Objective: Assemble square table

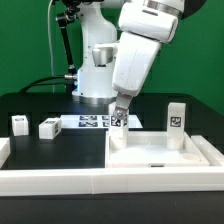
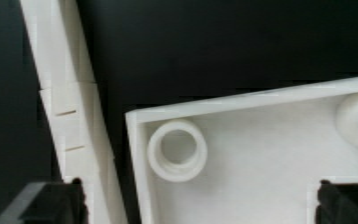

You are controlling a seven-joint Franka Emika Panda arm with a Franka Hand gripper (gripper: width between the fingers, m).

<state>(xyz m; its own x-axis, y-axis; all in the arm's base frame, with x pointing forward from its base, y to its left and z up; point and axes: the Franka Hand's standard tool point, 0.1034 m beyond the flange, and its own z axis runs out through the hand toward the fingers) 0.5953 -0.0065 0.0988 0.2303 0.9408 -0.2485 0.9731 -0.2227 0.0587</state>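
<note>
Franka arm's two-finger end effector (image 1: 119,118) is hanging over the near left corner of the white plastic square slab with raised rim (image 1: 160,155), jaws standing wide, nothing between them. Slab is lying flat on the black surface (image 1: 50,150), tucked into the corner of the long low white border wall (image 1: 60,180), which is running along the near edge and up the slab's side on the exterior view's right. One small white blocky leg with a tag (image 1: 176,120) is standing upright by the slab's far edge, toward the exterior view's right; can't tell if it's seated in a corner hole. Two more white tagged legs are lying loose on the surface well over on the exterior view's left: one (image 1: 19,123) farther out, one (image 1: 48,127) nearer the slab, apart from each other. Flat white marker board (image 1: 92,122) is sitting behind the end effector. Wrist view is showing the slab's corner with its round hole (image 2: 176,152), the border wall (image 2: 66,100) just beside it, and the dark fingertips (image 2: 43,205) at either side of the frame, well apart. Fourth leg is standing upright at the slab's far left corner.
</note>
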